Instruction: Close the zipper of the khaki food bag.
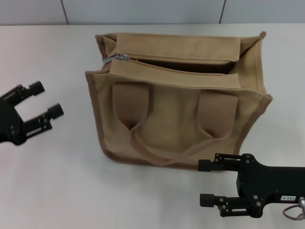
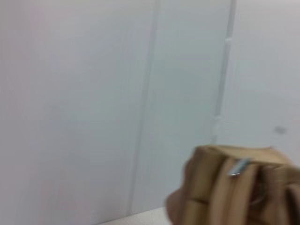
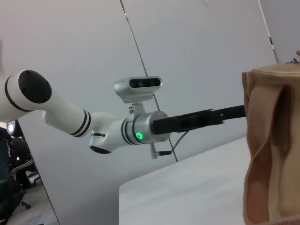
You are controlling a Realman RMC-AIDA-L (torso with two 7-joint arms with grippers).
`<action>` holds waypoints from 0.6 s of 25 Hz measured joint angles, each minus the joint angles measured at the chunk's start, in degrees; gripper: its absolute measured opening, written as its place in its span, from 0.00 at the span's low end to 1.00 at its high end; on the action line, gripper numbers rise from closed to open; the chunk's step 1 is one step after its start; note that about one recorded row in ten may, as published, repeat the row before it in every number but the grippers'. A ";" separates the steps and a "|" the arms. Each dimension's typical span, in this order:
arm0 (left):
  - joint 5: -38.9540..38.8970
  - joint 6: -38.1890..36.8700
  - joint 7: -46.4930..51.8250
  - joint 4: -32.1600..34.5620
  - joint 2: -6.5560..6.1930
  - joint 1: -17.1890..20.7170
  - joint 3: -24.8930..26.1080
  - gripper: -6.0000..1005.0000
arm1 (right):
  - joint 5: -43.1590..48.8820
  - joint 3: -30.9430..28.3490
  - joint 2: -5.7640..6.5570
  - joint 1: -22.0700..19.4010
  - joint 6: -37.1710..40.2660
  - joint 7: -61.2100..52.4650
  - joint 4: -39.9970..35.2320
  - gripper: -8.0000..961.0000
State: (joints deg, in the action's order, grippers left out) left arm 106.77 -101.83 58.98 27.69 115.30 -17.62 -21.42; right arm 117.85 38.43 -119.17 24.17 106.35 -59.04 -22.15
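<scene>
The khaki food bag (image 1: 178, 102) stands on the worktop (image 1: 52, 181), the zipper (image 1: 123, 57) slider at its left end. Left gripper (image 1: 44, 101), jaws wide, is nearer; the track runs away rightward. Right gripper (image 1: 206, 182), jaws wide, waits in front.

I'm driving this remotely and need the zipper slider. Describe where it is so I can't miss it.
Find the khaki food bag standing on the white table, between the left gripper and right gripper. Follow its open zipper along the top to the end on the robot's left. The slider sits there, the only silver metal on the tan fabric.
</scene>
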 joint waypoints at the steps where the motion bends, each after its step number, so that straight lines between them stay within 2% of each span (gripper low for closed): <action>1: 0.00 1.25 -0.42 0.00 0.18 -0.40 0.29 0.82 | -0.01 -0.02 0.00 0.00 0.00 -0.02 0.00 0.72; 11: 0.37 2.90 -1.04 -0.08 0.87 -4.53 -1.51 0.82 | -0.07 -0.03 0.00 -0.08 0.00 -0.28 0.00 0.71; 15: 0.37 5.04 -1.39 -0.08 1.65 -6.82 -2.51 0.82 | -0.05 -0.03 0.00 -0.52 0.00 -0.28 -0.01 0.70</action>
State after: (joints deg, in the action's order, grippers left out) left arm 107.14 -96.79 57.59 27.61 116.95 -24.44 -23.93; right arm 117.80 38.40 -119.18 23.65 106.35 -59.33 -22.15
